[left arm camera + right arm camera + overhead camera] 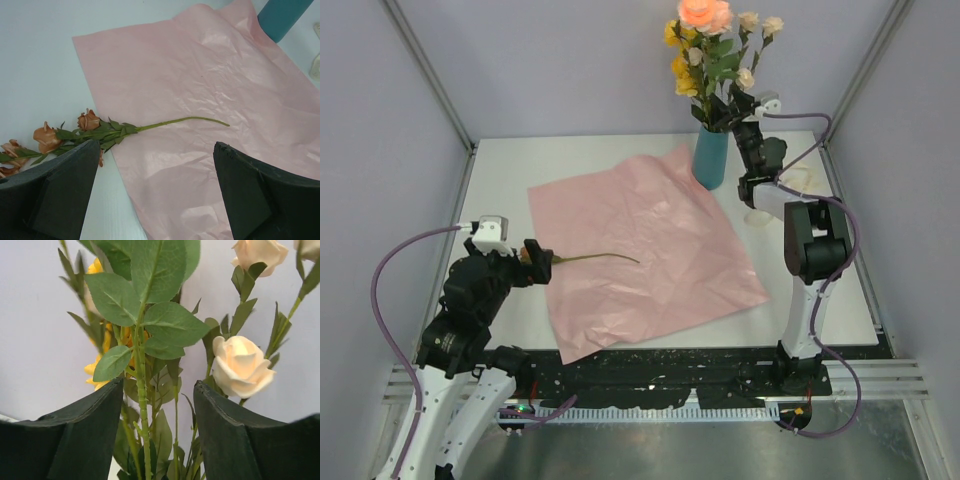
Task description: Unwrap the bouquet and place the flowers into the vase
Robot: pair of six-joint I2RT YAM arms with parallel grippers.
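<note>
The teal vase [710, 157] stands at the back of the table and holds flowers [712, 55] in yellow, peach-pink and cream. My right gripper [738, 113] is at the stems just above the rim. In the right wrist view its jaws [159, 385] stand open around a green stem [141, 390], beside a cream rose [240, 365]. One rusty orange flower [87, 120] lies across the left edge of the pink paper [200, 75], its stem [600, 258] on the sheet. My left gripper [156, 150] hovers open just short of it, holding nothing.
The unfolded pink paper [640, 245] covers the middle of the table. A cream ribbon [802, 181] lies to the right of the vase, by the right arm. Frame posts and grey walls close in the back and sides.
</note>
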